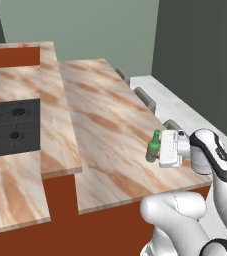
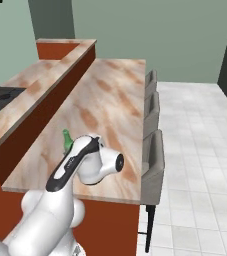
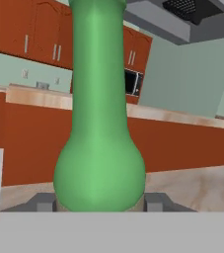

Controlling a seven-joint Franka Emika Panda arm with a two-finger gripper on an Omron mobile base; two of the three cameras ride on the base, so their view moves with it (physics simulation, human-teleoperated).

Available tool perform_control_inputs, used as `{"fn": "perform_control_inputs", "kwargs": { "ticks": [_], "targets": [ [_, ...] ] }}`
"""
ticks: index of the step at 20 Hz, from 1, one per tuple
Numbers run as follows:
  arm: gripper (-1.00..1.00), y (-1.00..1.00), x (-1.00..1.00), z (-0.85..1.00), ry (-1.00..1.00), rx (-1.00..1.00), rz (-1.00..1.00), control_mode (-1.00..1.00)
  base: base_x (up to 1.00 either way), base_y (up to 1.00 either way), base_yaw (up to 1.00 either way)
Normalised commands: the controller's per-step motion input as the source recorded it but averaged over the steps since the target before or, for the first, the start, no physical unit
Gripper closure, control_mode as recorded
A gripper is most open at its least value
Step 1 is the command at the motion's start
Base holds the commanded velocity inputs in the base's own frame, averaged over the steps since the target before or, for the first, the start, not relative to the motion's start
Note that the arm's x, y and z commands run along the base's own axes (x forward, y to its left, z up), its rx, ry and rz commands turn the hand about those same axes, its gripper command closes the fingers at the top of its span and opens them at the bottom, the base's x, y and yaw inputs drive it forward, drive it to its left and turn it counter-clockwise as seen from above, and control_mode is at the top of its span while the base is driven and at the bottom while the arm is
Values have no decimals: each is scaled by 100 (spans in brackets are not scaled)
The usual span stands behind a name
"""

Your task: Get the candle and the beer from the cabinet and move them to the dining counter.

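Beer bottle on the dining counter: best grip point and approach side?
Grip the beer on its wide lower body, side-on from the counter's near edge. It stands upright on the dining counter; the neck is narrow. The gripper already has its jaws either side of the body.

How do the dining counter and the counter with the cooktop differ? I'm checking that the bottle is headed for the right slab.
The dining counter is a plain unbroken slab, lower, with grey chairs along its far side; the cooktop counter holds a black cooktop and is edged by a raised ledge. The beer, between the fingers of the gripper, is over the dining counter. Both are beige-pink marbled stone on red-brown bases.
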Motion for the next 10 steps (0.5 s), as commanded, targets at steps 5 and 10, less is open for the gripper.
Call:
{"fn": "perform_control_inputs", "kwargs": {
  "ticks": [5, 10],
  "targets": [
    [100, 0, 34, -18, 0, 0, 0, -100, 0, 0, 0],
    [100, 1, 31, -23, 0, 0, 0, -100, 0, 0, 0]
  ]
}}
